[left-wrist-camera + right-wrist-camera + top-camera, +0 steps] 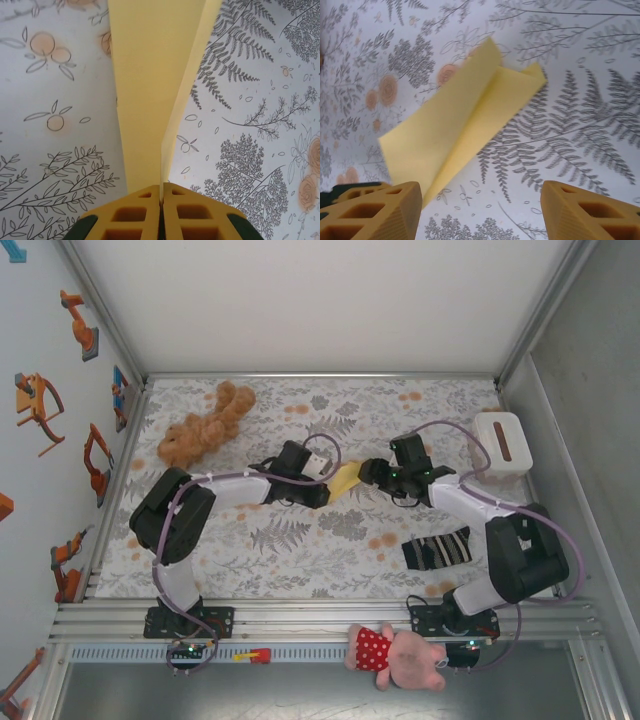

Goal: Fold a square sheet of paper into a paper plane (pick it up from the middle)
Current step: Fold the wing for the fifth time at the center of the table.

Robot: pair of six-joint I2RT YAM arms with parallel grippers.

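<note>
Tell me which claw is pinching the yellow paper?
The left gripper: its jaws are shut on the paper, while the right gripper stands open.

From the left wrist, the paper plane (150,100) runs off the top edge, and its near end is hidden between the fingers of the left tool (161,188). From the right wrist, the right tool (480,200) is cut off below, and one finger hides the plane's near corner. From above, its folds are too small to tell.
</note>
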